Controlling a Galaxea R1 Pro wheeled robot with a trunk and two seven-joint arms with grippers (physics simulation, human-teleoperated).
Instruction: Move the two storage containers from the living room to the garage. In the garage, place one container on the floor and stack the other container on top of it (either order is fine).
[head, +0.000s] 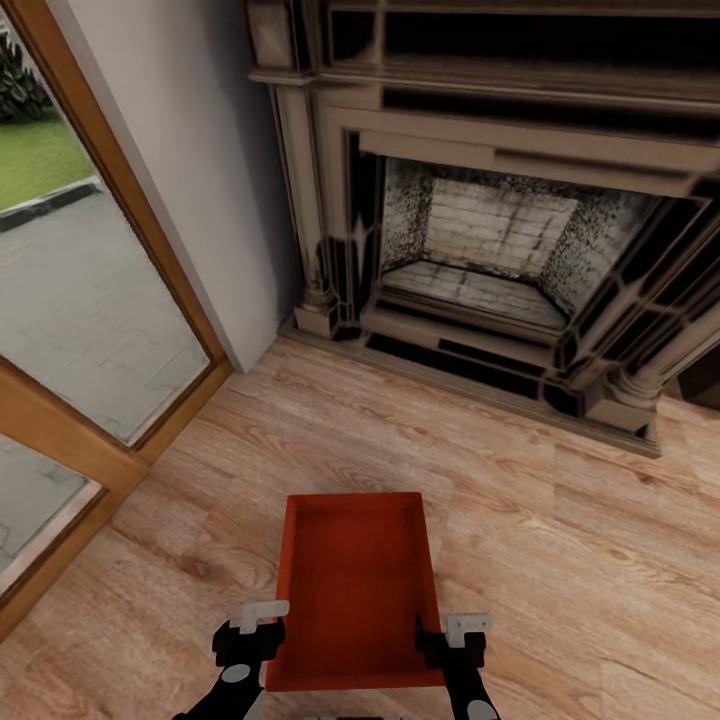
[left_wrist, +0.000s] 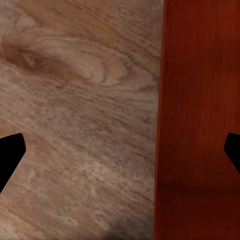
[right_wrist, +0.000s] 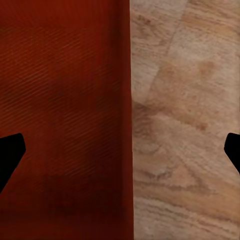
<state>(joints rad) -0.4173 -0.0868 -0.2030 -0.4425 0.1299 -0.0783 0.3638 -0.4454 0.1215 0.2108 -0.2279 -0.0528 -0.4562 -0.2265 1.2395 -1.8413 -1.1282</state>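
Spread-open pincers straddle 1 red-orange rectangular open-topped storage container (head: 358, 590) on the light wood plank floor (head: 560, 540): left gripper (head: 250, 628) over its left wall, right gripper (head: 455, 640) over its right, gripping nothing; its long axis runs forward between them, equally near both.

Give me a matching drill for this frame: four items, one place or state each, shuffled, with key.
Items:
1. storage container
2. fireplace
3. glass door
4. left gripper

Places or states:
A. far side of the wood floor, dark and ornate
B. astride the container's left wall, fingers open
C. on the wood floor between both grippers, open-topped
D. at the head view's left, pavement and grass beyond

Pairs: 1-C, 2-A, 3-D, 4-B

The right gripper mirrors the left at the opposite wall.
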